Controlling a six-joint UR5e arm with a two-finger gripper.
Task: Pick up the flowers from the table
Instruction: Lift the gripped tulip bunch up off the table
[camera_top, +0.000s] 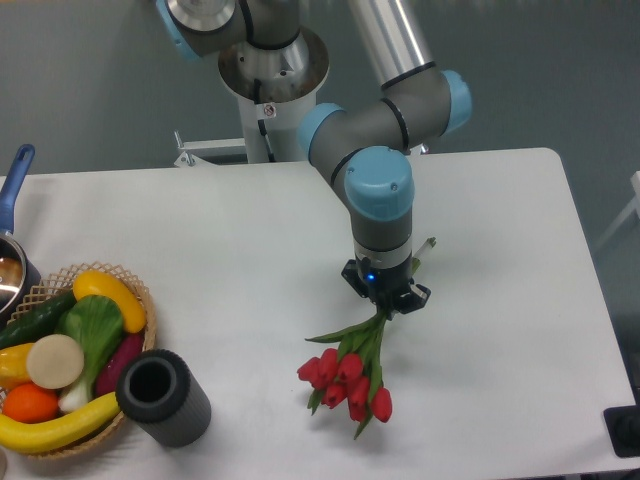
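The flowers (347, 378), a small bunch of red tulip buds with thin green stems and narrow leaves, show at my gripper, against the white table (230, 250) right of centre near the front. The buds point toward the front edge and the stems run up and back under my gripper (388, 303). The gripper points straight down over the stems, clear of the table. Its fingers are hidden by the wrist and the stems, so I cannot tell whether they are closed on them. A stem end shows past the gripper on its far right side (424, 249).
A wicker basket (130, 290) of toy vegetables sits at the front left. A dark grey cylinder cup (163, 397) stands upright beside it. A pot with a blue handle (14, 180) is at the left edge. The robot base (272, 90) stands behind the table.
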